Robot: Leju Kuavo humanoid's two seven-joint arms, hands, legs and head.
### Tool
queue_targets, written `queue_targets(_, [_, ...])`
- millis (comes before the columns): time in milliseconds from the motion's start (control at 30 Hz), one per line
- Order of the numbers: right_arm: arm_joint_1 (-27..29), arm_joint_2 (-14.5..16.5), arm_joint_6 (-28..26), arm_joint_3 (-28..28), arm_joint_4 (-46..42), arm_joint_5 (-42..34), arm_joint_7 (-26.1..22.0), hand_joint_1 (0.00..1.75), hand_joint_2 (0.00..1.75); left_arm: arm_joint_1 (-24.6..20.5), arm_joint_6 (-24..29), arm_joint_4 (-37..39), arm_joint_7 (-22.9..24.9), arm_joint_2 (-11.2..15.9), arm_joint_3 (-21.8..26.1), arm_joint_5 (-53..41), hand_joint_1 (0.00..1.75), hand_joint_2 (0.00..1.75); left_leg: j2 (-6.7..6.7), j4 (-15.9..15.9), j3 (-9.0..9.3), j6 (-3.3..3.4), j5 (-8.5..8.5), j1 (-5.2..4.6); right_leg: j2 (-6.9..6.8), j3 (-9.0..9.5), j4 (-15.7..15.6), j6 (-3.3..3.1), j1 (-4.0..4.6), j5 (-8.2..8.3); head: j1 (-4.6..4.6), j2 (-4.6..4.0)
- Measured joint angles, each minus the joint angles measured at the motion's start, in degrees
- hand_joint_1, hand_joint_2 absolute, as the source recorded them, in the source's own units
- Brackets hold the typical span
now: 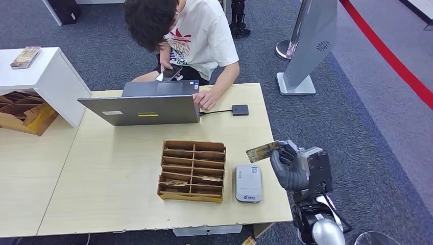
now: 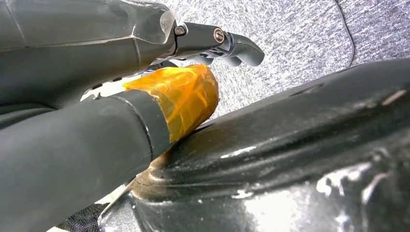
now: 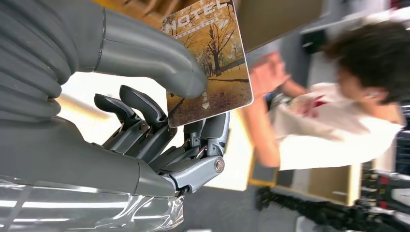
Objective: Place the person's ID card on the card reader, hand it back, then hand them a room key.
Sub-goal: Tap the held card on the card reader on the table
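Fingers (image 3: 193,82) of right hand (image 1: 288,166) pinch room key (image 1: 262,151), raised beside table (image 1: 102,173).

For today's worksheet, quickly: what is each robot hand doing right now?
Left hand: open and empty; whether it is moving cannot be told.
Right hand: holding a hotel key card.

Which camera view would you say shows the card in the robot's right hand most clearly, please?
The right wrist view: the room key card is close, its HOTEL print readable, pinched by the right hand. The head view shows it small.

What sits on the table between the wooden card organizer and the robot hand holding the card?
The white card reader, between the organizer and the right robot hand, seen from the head view.
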Motion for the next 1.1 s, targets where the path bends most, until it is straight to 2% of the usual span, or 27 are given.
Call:
queue_targets(167, [1.78,-0.41,-0.46,0.09,1.6,7.25,2.71,1.75,1.75,0.03,-0.01,0.0,0.11,-0.03,0.58,0.11,0.0,0.0,0.01,0.0,0.0,-0.01,-0.02,0.0,0.01,0.0,0.0,0.01,0.0,-0.01,-0.01,0.0])
queue_targets(433, [1.47,-0.43,-2.04,0.9,4.72,26.48,9.68,1.75,1.75,-0.09,-0.3,0.02,0.84,-0.09,0.63,-0.24,0.0,0.0,0.01,0.0,0.02,0.01,0.0,-0.01,0.01,0.02,0.0,0.01,-0.01,0.0,0.0,0.0])
queue_targets(667, [1.39,-0.2,-0.27,0.87,5.13,31.79,10.36,1.75,1.75,-0.21,-0.44,0.5,0.98,-0.38,0.63,-0.38,0.0,0.0,0.0,0.0,0.02,0.01,0.0,-0.02,0.01,0.02,0.0,0.01,-0.03,0.0,-0.01,0.0])
queue_targets(833, [0.83,0.02,1.59,1.49,5.35,39.17,10.38,1.75,1.75,-0.36,-0.69,0.92,1.21,-0.51,0.63,-0.88,0.0,0.0,0.0,0.0,0.02,0.01,0.0,-0.02,0.01,0.02,0.0,0.01,-0.02,0.0,-0.01,0.0])
queue_targets(1100, [-0.77,0.31,3.03,3.36,6.48,43.35,10.45,1.75,1.75,-0.5,-0.87,1.39,1.35,-0.76,0.63,-1.38,0.0,0.0,0.0,0.0,0.02,0.02,0.0,-0.02,0.01,0.04,0.0,0.02,-0.03,0.0,-0.01,0.0])
